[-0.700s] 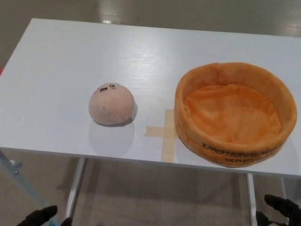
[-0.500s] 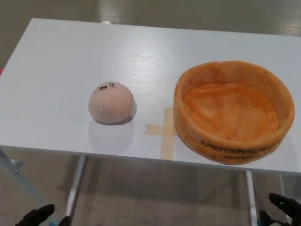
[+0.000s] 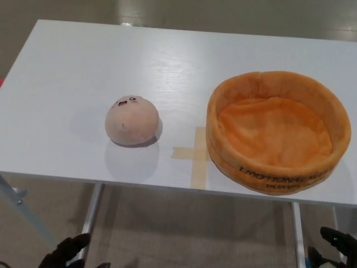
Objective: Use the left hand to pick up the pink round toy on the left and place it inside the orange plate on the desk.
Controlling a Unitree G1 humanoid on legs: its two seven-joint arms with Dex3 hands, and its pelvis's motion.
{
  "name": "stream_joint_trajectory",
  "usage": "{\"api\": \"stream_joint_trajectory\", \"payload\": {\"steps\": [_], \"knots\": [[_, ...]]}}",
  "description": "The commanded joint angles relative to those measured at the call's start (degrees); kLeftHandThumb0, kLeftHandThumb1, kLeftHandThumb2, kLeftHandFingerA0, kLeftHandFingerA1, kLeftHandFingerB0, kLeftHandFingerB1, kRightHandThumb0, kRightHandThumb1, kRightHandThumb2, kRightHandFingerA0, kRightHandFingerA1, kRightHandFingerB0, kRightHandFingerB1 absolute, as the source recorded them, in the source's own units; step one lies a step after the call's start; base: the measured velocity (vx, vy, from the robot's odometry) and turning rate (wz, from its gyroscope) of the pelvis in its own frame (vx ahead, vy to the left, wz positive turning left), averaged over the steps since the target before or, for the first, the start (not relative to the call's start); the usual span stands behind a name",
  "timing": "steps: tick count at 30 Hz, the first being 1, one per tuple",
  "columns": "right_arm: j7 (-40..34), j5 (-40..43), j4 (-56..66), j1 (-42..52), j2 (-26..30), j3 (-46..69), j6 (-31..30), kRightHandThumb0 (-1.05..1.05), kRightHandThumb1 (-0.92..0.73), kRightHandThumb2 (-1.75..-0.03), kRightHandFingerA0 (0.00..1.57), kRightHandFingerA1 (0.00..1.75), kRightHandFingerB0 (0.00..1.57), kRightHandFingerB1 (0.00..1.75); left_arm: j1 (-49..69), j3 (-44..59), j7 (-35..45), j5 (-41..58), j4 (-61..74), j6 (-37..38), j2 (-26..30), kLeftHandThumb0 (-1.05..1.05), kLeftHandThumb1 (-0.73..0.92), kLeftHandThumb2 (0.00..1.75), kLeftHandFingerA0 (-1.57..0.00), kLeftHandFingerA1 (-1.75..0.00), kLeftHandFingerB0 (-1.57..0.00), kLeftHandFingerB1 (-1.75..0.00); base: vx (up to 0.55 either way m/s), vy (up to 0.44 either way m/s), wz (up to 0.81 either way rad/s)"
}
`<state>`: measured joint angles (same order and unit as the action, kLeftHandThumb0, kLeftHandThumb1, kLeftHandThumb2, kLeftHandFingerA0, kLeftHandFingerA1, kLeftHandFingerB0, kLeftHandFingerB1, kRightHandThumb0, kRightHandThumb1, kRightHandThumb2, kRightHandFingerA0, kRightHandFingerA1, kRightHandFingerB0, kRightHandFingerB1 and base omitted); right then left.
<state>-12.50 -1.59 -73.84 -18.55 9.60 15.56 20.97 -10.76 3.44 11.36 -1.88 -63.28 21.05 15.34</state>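
a white counter (image 3: pixel 67 100) with a faint wood grain filled most of the view, its near edge running across the lower part of the picture and its far edge close to the top. the pink toy (image 3: pixel 132 120), a soft round ball with a small face stitched near its top, sat on the counter left of centre, casting a pale shadow toward the near edge. just to its right, a cross of tan tape (image 3: pixel 193 154) was stuck flat on the surface, one strip reaching the near edge. the orange plate (image 3: pixel 262 173), a plush round dish with a raised wall and dark lettering on its front, rested on the right side of the counter, its wall touching the right arm of the tape cross; nothing lay inside it. the toy and the plate were apart, with the tape between them. below the counter, white metal legs (image 3: pixel 90 218) stood on a beige floor (image 3: pixel 195 229), and more floor with a glossy glare showed beyond the far edge. the left hand (image 3: pixel 70 254) showed at the bottom left, below the counter and well apart from the toy, its fingers spread and holding nothing. the right hand (image 3: pixel 334 248) peeked in at the bottom right corner, too little of it visible to tell its state.
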Motion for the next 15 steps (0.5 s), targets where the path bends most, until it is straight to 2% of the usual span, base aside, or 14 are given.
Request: {"api": "stream_joint_trajectory", "payload": {"steps": [1, 2, 3, 4, 5, 7, 8, 14, 15], "knots": [[-1.08, 0.31, -0.73, 0.31, -0.12, -0.04, 1.99, -0.27, -0.6, -0.61, 0.54, 0.74, 0.46, 0.49, 13.35, -12.63, 27.35, 2.21, 28.87, 3.62, 5.81, -0.48, 0.54, 0.66, -0.1, -0.25, -0.12, -0.32, 0.0, 0.0, 0.0], [-1.01, 0.53, -0.75, 0.24, -0.2, 0.16, 1.85, -0.24, -0.59, -0.61, 0.55, 0.75, 0.46, 0.49, 15.55, -14.56, 29.7, 4.43, 36.18, 1.23, 7.12, -0.28, 0.49, 0.98, -0.01, -0.49, 0.0, -0.47, 0.0, 0.0, 0.0], [-0.95, 0.68, -0.75, 0.21, -0.24, 0.29, 1.82, -0.24, -0.59, -0.61, 0.55, 0.75, 0.46, 0.49, 16.52, -15.4, 30.36, 5.24, 39.33, 0.09, 7.8, -0.28, 0.49, 0.98, -0.01, -0.49, 0.0, -0.47, 0.0, 0.0, 0.0], [-1.06, 0.71, -0.73, 0.15, -0.29, 0.31, 1.76, -0.23, -0.58, -0.6, 0.55, 0.77, 0.47, 0.49, 16.95, -15.65, 30.59, 5.73, 40.61, -0.65, 8.04, -0.48, 0.51, 0.66, -0.15, -0.34, -0.16, -0.32, 0.0, 0.0, 0.0], [-1.36, 0.49, -0.74, 0.09, -0.27, 0.12, 1.64, -0.25, -0.6, -0.59, 0.55, 0.76, 0.49, 0.49, 17.77, -16.55, 32.01, 7.09, 43.53, -1.86, 8.76, -0.25, 0.45, 0.96, -0.08, -0.51, -0.07, -0.5, 0.0, 0.0, 0.0], [-1.62, 0.13, -0.78, 0.07, -0.15, -0.17, 1.57, -0.25, -0.6, -0.59, 0.55, 0.76, 0.49, 0.49, 18.66, -17.72, 33.62, 8.6, 47.01, -3.37, 9.81, -0.25, 0.45, 0.96, -0.08, -0.51, -0.07, -0.5, 0.0, 0.0, 0.0], [-1.49, 0.24, -0.79, 0.0, -0.14, -0.07, 1.65, -0.23, -0.59, -0.6, 0.53, 0.79, 0.49, 0.51, 19.29, -18.56, 34.08, 9.13, 50.13, -4.78, 10.7, -0.44, 0.51, 0.67, -0.24, -0.38, -0.23, -0.36, 0.0, 0.0, 0.0], [-1.33, 0.44, -0.67, -0.49, -0.09, 0.03, 1.12, -0.23, -0.6, -0.59, 0.54, 0.75, 0.49, 0.49, 21.12, -21.25, 36.61, 12.35, 60.86, -9.64, 14.49, -0.4, 0.52, 0.68, -0.27, -0.4, -0.28, -0.37, 0.0, 0.0, 0.0], [-1.35, 0.47, -0.69, -0.37, -0.11, 0.1, 1.56, -0.21, -0.59, -0.59, 0.55, 0.76, 0.49, 0.51, 21.71, -21.62, 37.14, 13.49, 63.54, -10.76, 15.6, -0.31, 0.58, 0.58, -0.32, -0.35, -0.34, -0.33, 0.0, 0.0, 0.0]]}}
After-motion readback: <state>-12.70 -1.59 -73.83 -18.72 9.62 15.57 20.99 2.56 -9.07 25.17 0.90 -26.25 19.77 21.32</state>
